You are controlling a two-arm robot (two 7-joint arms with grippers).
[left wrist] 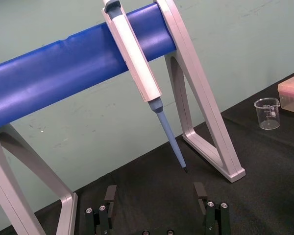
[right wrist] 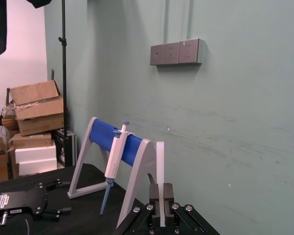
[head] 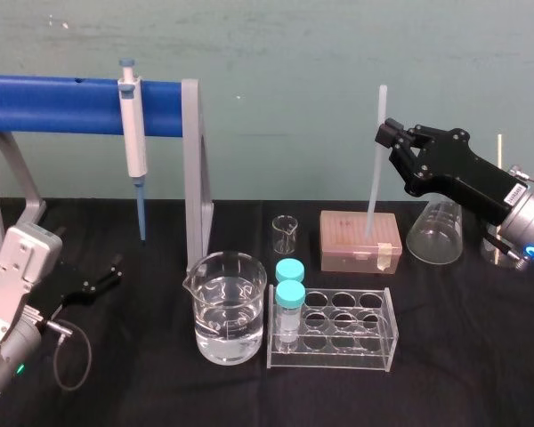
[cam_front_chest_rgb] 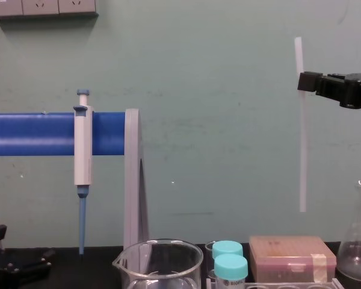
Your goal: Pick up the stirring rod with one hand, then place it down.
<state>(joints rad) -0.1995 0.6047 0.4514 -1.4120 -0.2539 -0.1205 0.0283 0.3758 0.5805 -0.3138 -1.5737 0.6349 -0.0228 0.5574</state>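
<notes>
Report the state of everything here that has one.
Rod, upright, held in the air.
Right gripper, shut on rod.
Left gripper, open, parked low at left.
Pipette, hanging on the blue stand.
Large beaker, part-filled with clear liquid.
Small beaker, upright, empty.
Tubes, capped, standing in rack.
Flask, upright.

Two rods (head: 372, 191), one pipette (head: 135, 133), two beakers (head: 230, 307), two tubes (head: 290, 302).
</notes>
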